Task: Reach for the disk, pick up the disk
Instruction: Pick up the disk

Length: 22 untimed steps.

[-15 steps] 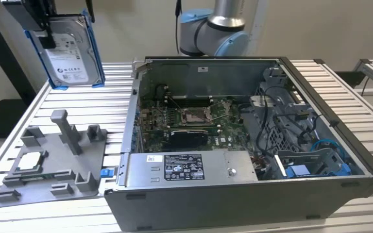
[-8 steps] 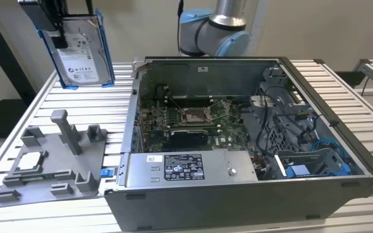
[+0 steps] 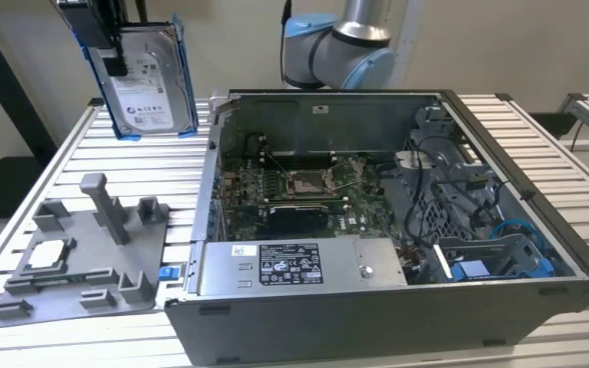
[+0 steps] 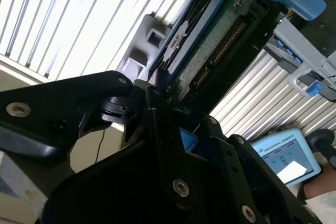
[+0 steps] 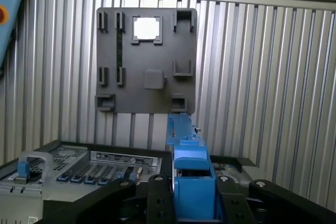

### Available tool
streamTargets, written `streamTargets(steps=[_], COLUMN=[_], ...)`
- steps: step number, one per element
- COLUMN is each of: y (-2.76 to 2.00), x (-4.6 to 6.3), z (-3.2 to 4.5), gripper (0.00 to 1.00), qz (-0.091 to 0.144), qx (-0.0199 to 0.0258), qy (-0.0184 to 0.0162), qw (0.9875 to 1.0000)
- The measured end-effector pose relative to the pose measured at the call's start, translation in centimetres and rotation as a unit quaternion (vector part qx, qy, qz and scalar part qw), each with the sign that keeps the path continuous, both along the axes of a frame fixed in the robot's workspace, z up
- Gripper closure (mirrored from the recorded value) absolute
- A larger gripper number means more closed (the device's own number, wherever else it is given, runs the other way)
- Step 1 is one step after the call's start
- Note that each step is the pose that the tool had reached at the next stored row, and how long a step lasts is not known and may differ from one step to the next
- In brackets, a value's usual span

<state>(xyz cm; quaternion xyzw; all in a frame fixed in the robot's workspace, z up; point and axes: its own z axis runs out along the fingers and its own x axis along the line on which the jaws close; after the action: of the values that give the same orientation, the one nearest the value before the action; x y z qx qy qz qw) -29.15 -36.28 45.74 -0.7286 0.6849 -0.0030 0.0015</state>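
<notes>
The disk (image 3: 149,80), a silver-grey drive with a white label in a bright blue bracket, hangs upright in the air above the table's far corner at the exterior view's left. My gripper (image 3: 108,42) is shut on its upper edge. In the first wrist view the blue bracket (image 5: 190,174) sits clamped between the black fingers (image 5: 156,198) of my gripper (image 5: 191,195). The second wrist view shows the disk (image 4: 220,35) edge-on, with its green board and connector, running out from the gripper (image 4: 167,103).
An open computer case (image 3: 570,261) lies on the slatted aluminium table (image 3: 151,165), with a blue bay piece (image 3: 499,264) inside. A grey fixture plate (image 3: 80,261) (image 5: 142,93) with upright posts holds a small square silver chip (image 3: 49,253) (image 5: 146,27). The arm's base (image 3: 340,46) stands behind the case.
</notes>
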Motion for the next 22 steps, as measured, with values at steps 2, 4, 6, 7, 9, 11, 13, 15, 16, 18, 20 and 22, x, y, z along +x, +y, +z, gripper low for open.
streamTargets(steps=[2,4,6,7,9,11,13,15,16,18,20,22], y=[0.0,0.0,0.0,0.0,0.0,0.0,0.0,0.0,0.0,0.0,0.0,0.0], x=[0.6,1.2,1.8,2.1,2.8,3.4,4.0,4.6,4.9,5.5,6.1,6.7], z=[0.0,0.0,0.0,0.0,0.0,0.0,0.0,0.0,0.0,0.0,0.0,0.0], gripper=[1.0,1.0,1.0,1.0,1.0,1.0,1.0,1.0,1.0,1.0,1.0,1.0], qz=[0.0,0.0,0.0,0.0,0.0,0.0,0.0,0.0,0.0,0.0,0.0,0.0], qx=[0.0,0.0,0.0,0.0,0.0,0.0,0.0,0.0,0.0,0.0,0.0,0.0], qy=[0.0,0.0001,0.0001,0.0002,0.0002,0.0002,0.0002,0.0003,0.0003,0.0003,0.0003,0.0004], qw=[1.0,1.0,1.0,1.0,1.0,1.0,1.0,1.0,1.0,1.0,1.0,1.0])
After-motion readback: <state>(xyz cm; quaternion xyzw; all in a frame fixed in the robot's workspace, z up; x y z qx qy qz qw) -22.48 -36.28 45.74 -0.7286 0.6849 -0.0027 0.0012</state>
